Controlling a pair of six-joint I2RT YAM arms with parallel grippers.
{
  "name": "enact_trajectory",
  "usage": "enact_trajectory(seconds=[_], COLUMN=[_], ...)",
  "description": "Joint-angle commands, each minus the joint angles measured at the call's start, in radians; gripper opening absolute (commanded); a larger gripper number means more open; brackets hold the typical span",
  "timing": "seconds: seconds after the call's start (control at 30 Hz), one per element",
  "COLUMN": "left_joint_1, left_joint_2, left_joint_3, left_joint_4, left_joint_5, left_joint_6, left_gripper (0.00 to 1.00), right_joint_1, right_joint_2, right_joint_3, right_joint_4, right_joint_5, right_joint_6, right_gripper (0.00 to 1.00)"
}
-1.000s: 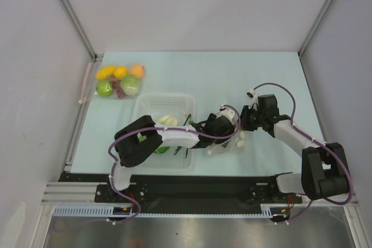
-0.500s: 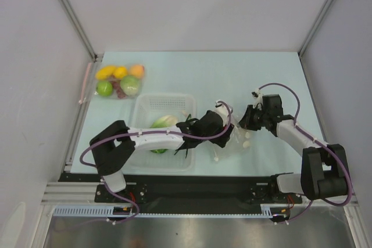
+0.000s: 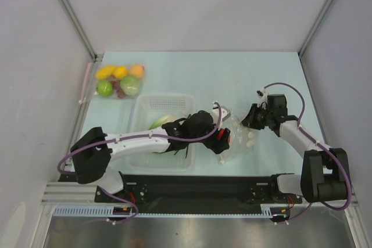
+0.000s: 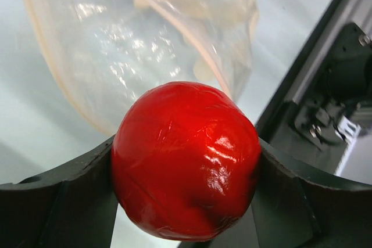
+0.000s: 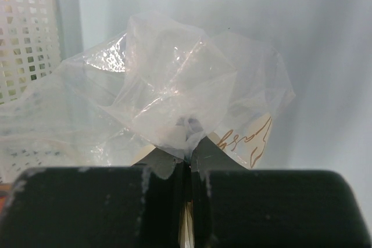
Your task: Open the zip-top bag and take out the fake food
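Now your left end effector [image 3: 222, 139] is clamped on the red tomato [image 4: 186, 161], with one finger on each side of it. The tomato sits outside the mouth of the zip-top bag [image 4: 145, 39], which gapes open just behind it. A second ago no red showed from above. It now shows at the bag's near-left edge, so one piece of the fake food is out. Your right end effector [image 5: 187, 146] keeps its fingers pinched tight on a fold of the bag's film and has drawn slightly to the right, stretching the bag over the tabletop [image 3: 273, 74]. The pale patches on the bag are print, and it looks empty. The lettuce [image 3: 163, 121] lies in the white basket [image 3: 174, 98], just left of the bag. By my reading the tomato belongs there next, and you are left with nothing more to fetch.
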Motion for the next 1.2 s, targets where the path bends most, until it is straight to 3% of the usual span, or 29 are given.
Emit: enact_trajectory(seconds=[0.0, 0.2, 0.37, 0.6, 0.77, 1.07, 1.13, 1.17], left_joint_1=[-0.003, 0.011, 0.098, 0.311, 0.313, 0.298, 0.292, 0.284], left_joint_2=[-0.128, -0.274, -0.452, -0.604, -0.601, -0.626, -0.614, -0.610], left_joint_3=[-0.026, -0.088, -0.135, -0.227, -0.264, -0.332, -0.338, -0.338], left_joint_4=[-0.068, -0.148, -0.198, -0.362, -0.479, -0.488, -0.485, -0.484], left_joint_5=[0.086, 0.236, 0.235, 0.020, -0.115, -0.103, -0.100, -0.100], left_joint_6=[0.045, 0.065, 0.025, -0.010, -0.018, -0.038, -0.040, -0.041], left_gripper=[0.00, 0.00, 0.00, 0.00, 0.00, 0.00, 0.06, 0.20], right_joint_1=[-0.010, -0.018, -0.023, -0.024, -0.024, -0.026, -0.024, -0.024], right_joint_2=[-0.027, -0.026, -0.027, -0.032, -0.023, -0.015, -0.013, -0.013], right_joint_3=[0.006, 0.006, 0.007, 0.006, 0.009, 0.012, 0.012, 0.014], right_joint_4=[0.001, 0.002, 0.001, -0.002, 0.001, 0.001, 0.001, -0.001], right_joint_5=[-0.004, -0.004, -0.010, -0.007, -0.008, -0.007, -0.007, -0.005], right_joint_6=[-0.013, -0.013, -0.013, -0.014, -0.014, -0.013, -0.011, -0.011], right_gripper=[0.00, 0.00, 0.00, 0.00, 0.00, 0.00, 0.00, 0.00])
